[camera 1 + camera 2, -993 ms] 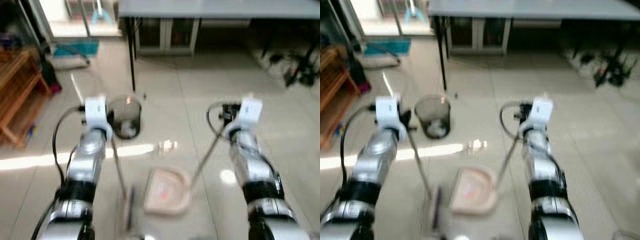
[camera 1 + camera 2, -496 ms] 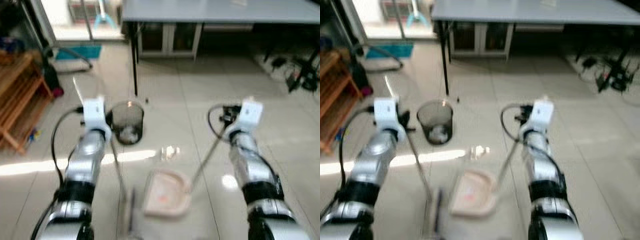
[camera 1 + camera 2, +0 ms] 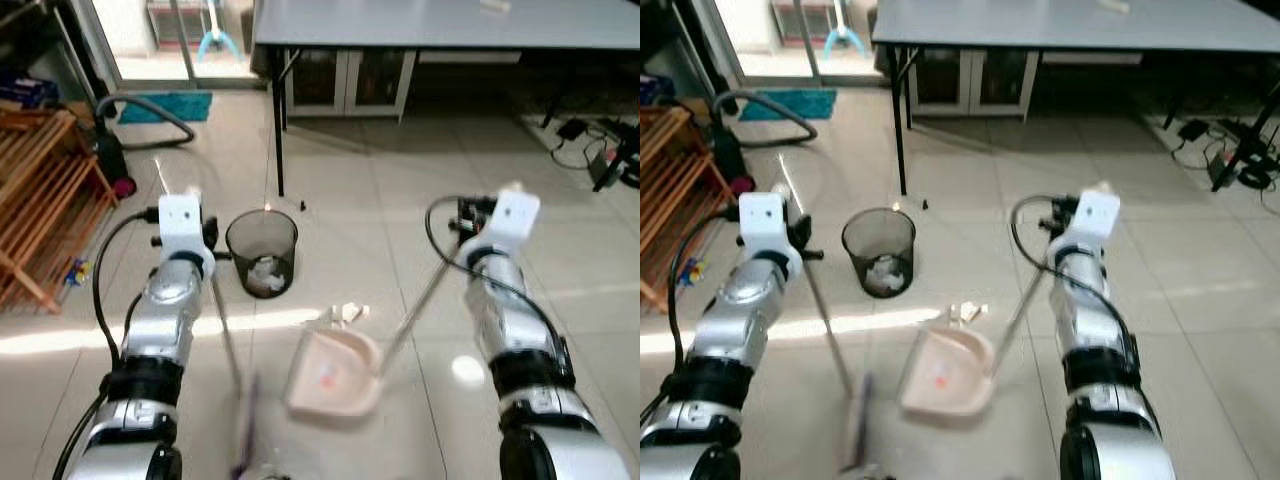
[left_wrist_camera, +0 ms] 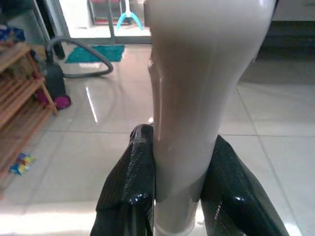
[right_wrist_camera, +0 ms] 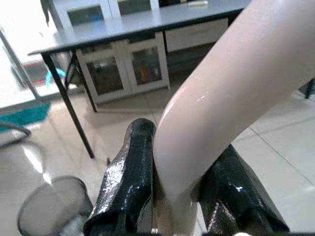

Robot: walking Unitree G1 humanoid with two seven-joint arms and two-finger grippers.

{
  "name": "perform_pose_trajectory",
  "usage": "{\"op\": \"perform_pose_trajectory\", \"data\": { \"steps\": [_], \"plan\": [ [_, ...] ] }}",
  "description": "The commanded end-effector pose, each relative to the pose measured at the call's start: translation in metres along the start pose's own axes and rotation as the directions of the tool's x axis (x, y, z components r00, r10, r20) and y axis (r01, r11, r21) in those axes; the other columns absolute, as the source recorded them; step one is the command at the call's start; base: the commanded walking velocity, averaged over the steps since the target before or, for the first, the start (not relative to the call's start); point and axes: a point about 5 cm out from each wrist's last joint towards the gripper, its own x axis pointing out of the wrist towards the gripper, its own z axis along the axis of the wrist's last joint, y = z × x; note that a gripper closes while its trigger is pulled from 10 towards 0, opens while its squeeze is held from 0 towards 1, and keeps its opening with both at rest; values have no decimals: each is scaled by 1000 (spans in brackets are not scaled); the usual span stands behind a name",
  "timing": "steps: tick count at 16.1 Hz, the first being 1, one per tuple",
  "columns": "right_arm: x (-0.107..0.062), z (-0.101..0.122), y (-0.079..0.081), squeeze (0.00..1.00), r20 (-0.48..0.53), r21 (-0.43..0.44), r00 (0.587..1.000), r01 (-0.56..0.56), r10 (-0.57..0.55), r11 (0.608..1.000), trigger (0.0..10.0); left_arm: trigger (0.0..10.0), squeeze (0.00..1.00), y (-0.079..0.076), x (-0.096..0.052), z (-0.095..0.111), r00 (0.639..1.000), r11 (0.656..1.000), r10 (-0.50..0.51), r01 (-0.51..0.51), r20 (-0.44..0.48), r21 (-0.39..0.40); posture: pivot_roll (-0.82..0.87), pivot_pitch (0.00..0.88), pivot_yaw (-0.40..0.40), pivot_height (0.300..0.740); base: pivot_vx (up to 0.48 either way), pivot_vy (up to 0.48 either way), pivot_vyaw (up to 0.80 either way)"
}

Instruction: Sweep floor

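Note:
My left gripper [image 4: 182, 138] is shut on the cream handle of a broom [image 3: 222, 330]. The handle slants down to the blurred broom head [image 3: 245, 440] near the floor between my arms. My right gripper [image 5: 183, 142] is shut on the long handle of a pink dustpan [image 3: 335, 372]. The pan hangs tilted low over the tiles in the middle. Just beyond the pan's far edge, small pale scraps [image 3: 347, 312] lie on the floor. A black mesh bin [image 3: 262, 250] with crumpled paper inside stands beside my left forearm.
A wooden rack [image 3: 40, 200] lines the left side, with a vacuum hose [image 3: 150, 105] behind it. Ahead stands a grey table [image 3: 440, 25] on a black leg [image 3: 278, 130], with cabinets [image 3: 345, 80] under it. Cables [image 3: 605, 150] lie at the far right.
The whole picture has shifted and sharpened as the camera moved; bin and scraps now sit lower and nearer. The dustpan stands closer to the scraps. Both grips are unchanged.

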Motion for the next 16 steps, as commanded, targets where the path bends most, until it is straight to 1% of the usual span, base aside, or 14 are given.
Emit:
{"op": "perform_pose_trajectory", "data": {
  "steps": [1,3,4,6,7,8,9,10,11,12,13,14,15,16],
  "plan": [
    [4,7,-8,0,18,-7,1000,18,-18,1000,10000,10000,0,-11,2,10,999,999,-30,30,38,-14,41,10,19,740,330,0,0],
    [4,8,-8,0,21,-7,1000,22,-21,1000,10000,10000,0,-11,1,8,999,999,-27,28,34,-18,36,10,17,740,334,0,0],
    [4,8,-8,0,24,7,999,23,-24,1000,10000,10000,0,-11,1,8,999,999,-27,28,33,-20,34,11,16,740,334,0,0],
    [5,10,-5,0,25,-52,1000,-15,16,999,10000,10000,0,-13,1,8,999,999,-30,30,35,-20,32,14,16,740,336,0,0],
    [5,10,-4,0,26,-69,999,-24,26,997,10000,10000,0,-13,1,8,999,999,-30,31,35,-20,32,14,16,740,337,0,0],
    [7,14,-11,0,24,-18,1000,14,-14,1000,10000,10000,0,-13,1,8,999,999,-30,31,35,-18,34,14,16,740,337,0,0],
    [13,30,-27,0,48,83,996,74,-79,994,10000,10000,0,-12,1,7,999,999,-29,30,35,-17,39,13,12,740,334,0,0],
    [14,36,-27,0,66,84,995,65,-70,994,10000,10000,0,-11,1,7,999,999,-29,29,35,-16,37,14,13,740,334,0,0],
    [15,57,-18,0,155,227,988,-57,22,972,10000,10000,0,-10,0,5,999,999,-29,30,31,-15,33,14,14,740,330,0,0],
    [14,50,-19,0,127,184,992,-41,17,982,10000,10000,0,-11,0,4,999,999,-33,33,26,-14,22,15,18,740,334,0,0],
    [13,34,-23,0,71,40,997,6,-8,999,10000,10000,0,-12,-1,2,999,999,-37,37,24,-13,25,16,15,740,334,0,0],
    [10,25,-22,0,46,14,999,20,-21,1000,10000,10000,0,-13,0,2,999,999,-37,37,23,-14,27,17,15,740,334,0,0],
    [9,23,-21,0,45,13,999,17,-18,1000,10000,10000,0,-13,0,3,999,999,-36,37,24,-15,26,18,17,740,334,0,0],
    [6,19,-18,0,45,-16,999,8,-8,1000,10000,10000,0,-13,0,3,999,999,-37,37,23,-14,25,21,20,740,334,0,0]
  ]
}}
